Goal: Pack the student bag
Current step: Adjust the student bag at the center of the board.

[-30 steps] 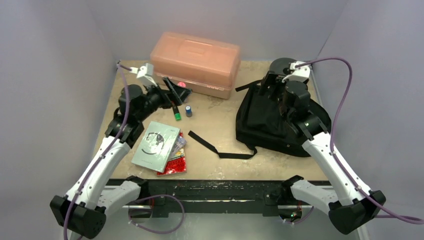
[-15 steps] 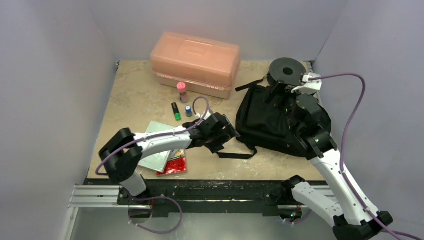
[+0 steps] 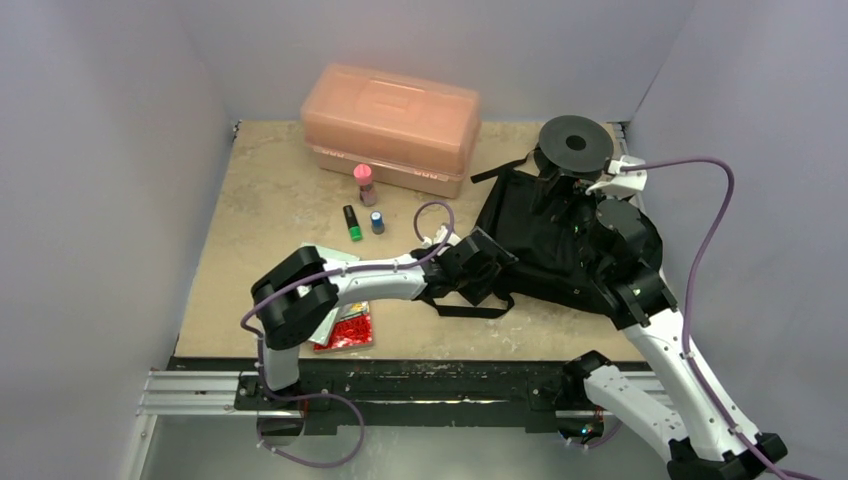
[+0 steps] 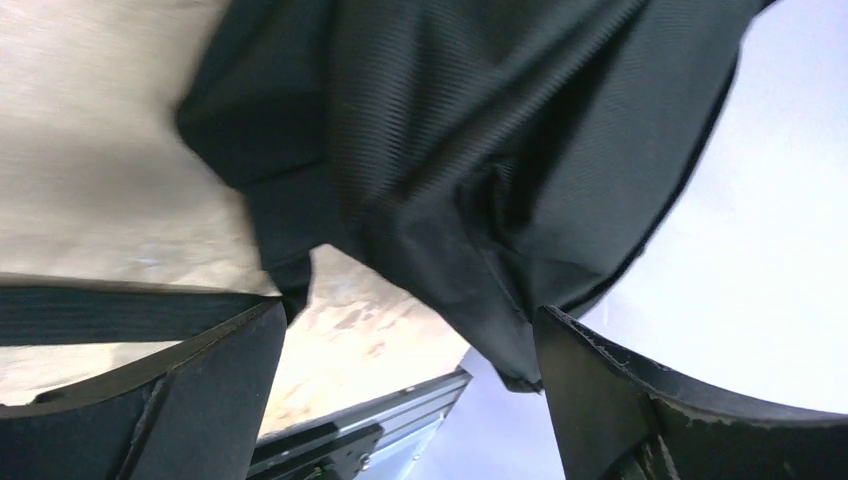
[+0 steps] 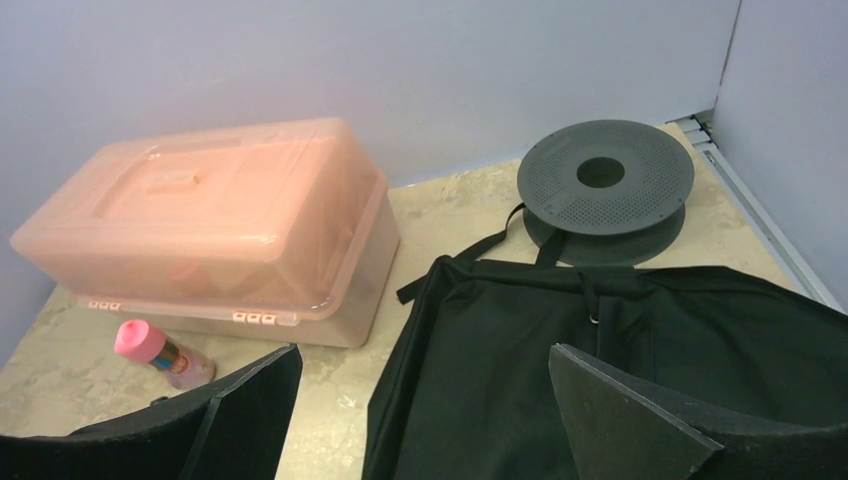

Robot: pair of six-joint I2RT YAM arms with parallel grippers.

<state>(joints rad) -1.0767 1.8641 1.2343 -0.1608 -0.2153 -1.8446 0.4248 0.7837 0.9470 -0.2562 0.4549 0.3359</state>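
Observation:
The student bag (image 3: 540,250) is a soft black backpack lying flat on the right half of the table, with one long strap (image 3: 470,308) trailing toward the front. My left gripper (image 3: 497,272) reaches across the table to the bag's near left edge. In the left wrist view its fingers (image 4: 200,400) stand wide apart and open, with bag fabric (image 4: 480,150) just ahead and nothing between them. My right gripper (image 3: 578,222) hovers over the bag's back part. It is open too, and the bag (image 5: 620,370) lies below its fingers (image 5: 630,420).
An orange-pink plastic box (image 3: 390,125) stands at the back, and a black spool (image 3: 575,140) sits behind the bag. A pink-capped bottle (image 3: 365,183), a green marker (image 3: 352,222) and a small blue item (image 3: 377,222) lie mid-table. A book (image 3: 325,300) and a red packet (image 3: 350,328) lie under my left arm.
My left arm has swung from the back left, near the box, across the table to the bag's left edge. My right arm has drawn back a little, uncovering the spool. My left gripper is starting to close; the right stays open.

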